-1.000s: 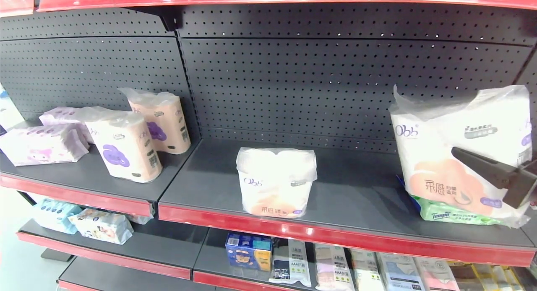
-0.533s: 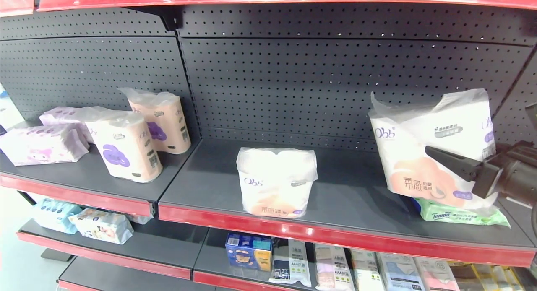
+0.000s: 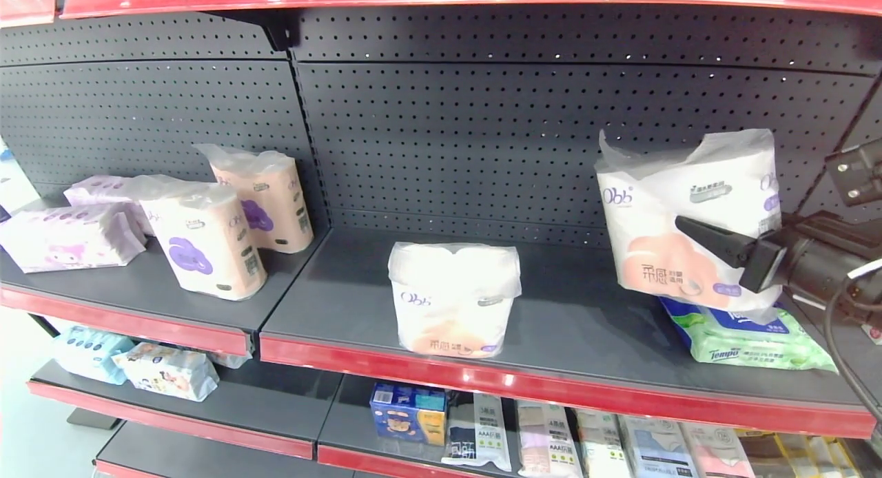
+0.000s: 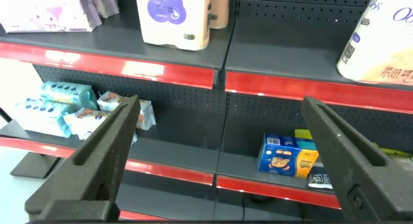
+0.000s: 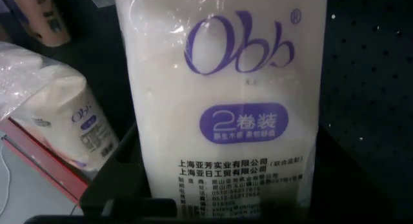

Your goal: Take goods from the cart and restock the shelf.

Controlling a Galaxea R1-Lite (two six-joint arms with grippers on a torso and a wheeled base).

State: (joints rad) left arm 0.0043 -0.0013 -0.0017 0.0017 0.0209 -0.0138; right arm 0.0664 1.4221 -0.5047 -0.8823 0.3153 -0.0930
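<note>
Restocking | left tool (image 4: pixel 219 104): fingers apart, empty | twin pack (image 3: pixel 453 299) stands on shelf (image 3: pixel 586 313) at 6 o'clock | tissue pack (image 3: pixel 682 202) hangs at 3 o'clock just over green pack (image 3: pixel 751 337), clamped in right tool (image 3: pixel 703 233) | best shift toward 9 o'clock, set down upright, then release

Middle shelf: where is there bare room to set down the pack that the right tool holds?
Widest bare patch: between the centre white pack and the green pack. A narrower one: between the centre white pack and the shelf's left edge. Crowded: the right end, held pack over the green pack.
</note>
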